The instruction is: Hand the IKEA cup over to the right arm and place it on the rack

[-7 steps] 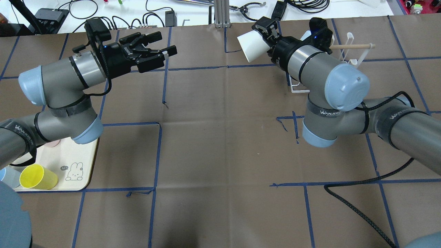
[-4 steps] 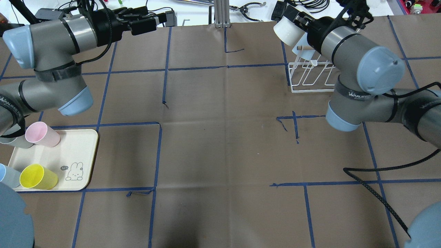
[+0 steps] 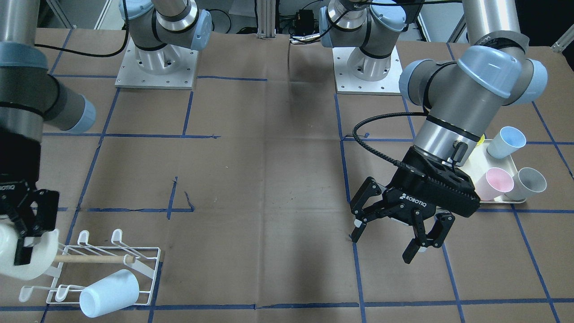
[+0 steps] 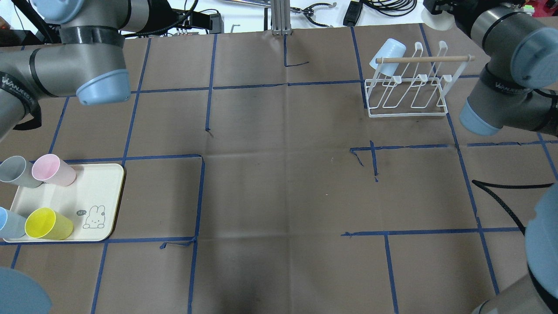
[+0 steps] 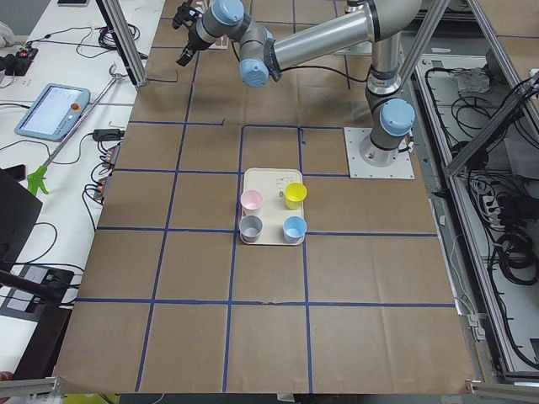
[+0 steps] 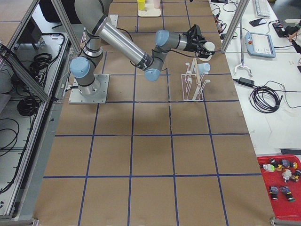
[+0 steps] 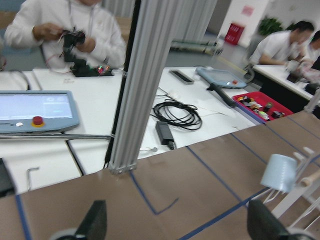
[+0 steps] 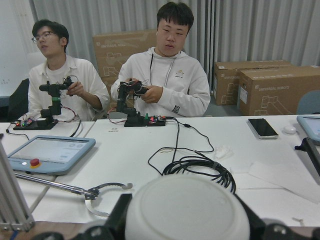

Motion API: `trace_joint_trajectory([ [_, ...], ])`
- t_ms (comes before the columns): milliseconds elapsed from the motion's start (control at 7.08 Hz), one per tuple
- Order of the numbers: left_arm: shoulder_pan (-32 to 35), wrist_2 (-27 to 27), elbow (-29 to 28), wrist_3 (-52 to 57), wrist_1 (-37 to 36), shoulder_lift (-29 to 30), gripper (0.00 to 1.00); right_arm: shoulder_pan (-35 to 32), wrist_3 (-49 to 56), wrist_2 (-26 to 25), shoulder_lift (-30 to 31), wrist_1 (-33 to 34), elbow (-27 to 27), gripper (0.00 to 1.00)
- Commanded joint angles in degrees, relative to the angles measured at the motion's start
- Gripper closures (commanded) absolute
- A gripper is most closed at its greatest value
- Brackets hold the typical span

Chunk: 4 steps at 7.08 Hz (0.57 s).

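Note:
My right gripper [image 3: 27, 242] is shut on a white cup [image 3: 38, 262], held on its side in the air beside the end of the wooden dowel [image 3: 94, 259] of the white wire rack [image 3: 150, 264]. The right wrist view shows the cup's base [image 8: 187, 210] between the two fingers [image 8: 119, 216]. In the overhead view the rack [image 4: 407, 114] stands at the far right and the white cup [image 4: 436, 21] shows just beyond it. A pale blue cup [image 4: 386, 56] hangs on the rack. My left gripper [image 3: 394, 235] is open and empty, above the table.
A cream tray [image 4: 93, 192] at the near left holds pink [image 4: 54, 169], grey [image 4: 15, 171], yellow [image 4: 48, 223] and blue [image 4: 8, 220] cups. An aluminium post [image 4: 279, 17] stands at the far edge. A black cable [image 4: 501, 196] lies at the right.
My right arm has swung right, carrying the white cup from left of the rack to beyond its far side. My left arm has drawn back and up; its gripper is near the far edge of the overhead view.

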<state>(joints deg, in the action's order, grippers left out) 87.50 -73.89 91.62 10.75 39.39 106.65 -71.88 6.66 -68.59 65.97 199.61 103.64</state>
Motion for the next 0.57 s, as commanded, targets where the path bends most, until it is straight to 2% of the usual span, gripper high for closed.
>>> trace_joint_trajectory([
  [0,1.44,-9.76,-2.06,-3.18,22.20,-4.84,0.01,2.08,8.95,0.12,-7.40,0.78,-6.32,0.83],
  [283,1.36,-14.34,-2.15,-3.53,41.99,-11.87,0.01,3.14,9.51,0.30,-11.28,0.78,-6.69,0.83],
  [424,1.27,-14.35,-2.15,-4.32,47.39,-14.69,0.00,3.50,9.51,0.30,-11.65,0.87,-6.17,0.83],
])
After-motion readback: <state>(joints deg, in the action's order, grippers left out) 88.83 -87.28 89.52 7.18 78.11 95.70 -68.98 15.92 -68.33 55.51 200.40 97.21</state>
